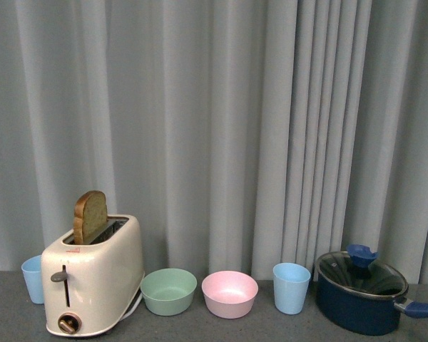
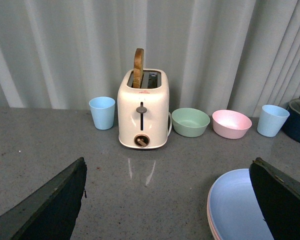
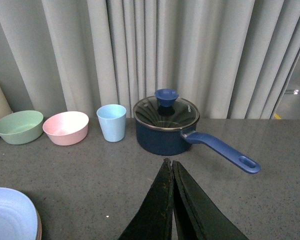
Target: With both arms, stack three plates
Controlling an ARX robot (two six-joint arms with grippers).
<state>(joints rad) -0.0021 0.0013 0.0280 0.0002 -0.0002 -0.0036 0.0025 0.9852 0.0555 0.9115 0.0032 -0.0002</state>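
Between my two wrists on the grey desk sits the light blue round plate atop a pink rim, apparently already stacked; left fingers spread wide, right fingers pressed together, both empty.

The bench is grey with tiny speckles. At the back, near the curtain, things stand in a row. There is a blue cup, then a cream toaster with a slice of toast sticking up. Next come a green bowl, a pink bowl, another blue cup, and a dark blue pot with a glass lid. Nearer the front sits a stack of plates, light blue on top.
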